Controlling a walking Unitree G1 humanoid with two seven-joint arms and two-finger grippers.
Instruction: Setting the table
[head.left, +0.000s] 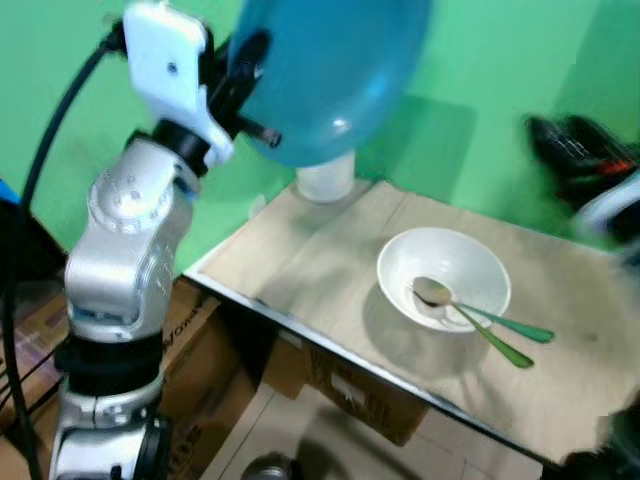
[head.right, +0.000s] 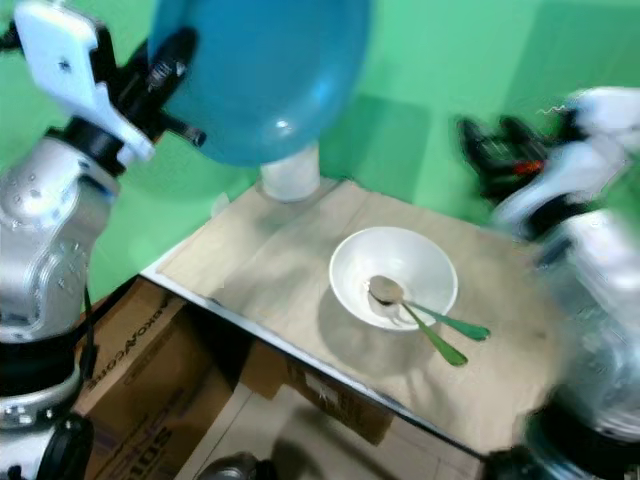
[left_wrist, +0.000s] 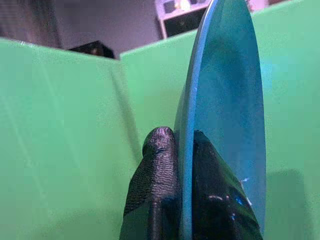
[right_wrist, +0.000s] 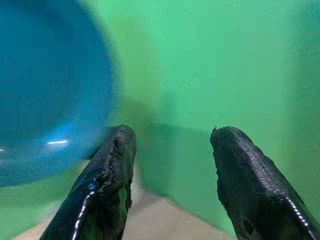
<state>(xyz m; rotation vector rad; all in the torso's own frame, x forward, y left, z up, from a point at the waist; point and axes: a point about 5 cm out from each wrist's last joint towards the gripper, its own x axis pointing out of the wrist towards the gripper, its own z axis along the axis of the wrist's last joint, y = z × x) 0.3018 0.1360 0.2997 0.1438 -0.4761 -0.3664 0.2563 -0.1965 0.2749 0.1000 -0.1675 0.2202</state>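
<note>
My left gripper (head.left: 245, 75) is raised high at the table's left end, shut on the rim of a blue plate (head.left: 325, 70) held up on edge above the table. In the left wrist view the two fingers (left_wrist: 155, 185) pinch the blue plate (left_wrist: 225, 110) edge-on. A white bowl (head.left: 445, 275) sits mid-table with two green-handled spoons (head.left: 500, 335) resting in it. My right gripper (head.right: 500, 150) is blurred at the far right above the table; in the right wrist view it (right_wrist: 172, 170) is open with nothing between the fingers, facing the blue plate (right_wrist: 50, 90).
The table (head.left: 300, 250) has a beige cloth and a pale front edge. A white cup (head.left: 325, 180) stands at the back left, under the plate. Cardboard boxes (head.left: 350, 390) lie beneath the table. Green screens wall the back.
</note>
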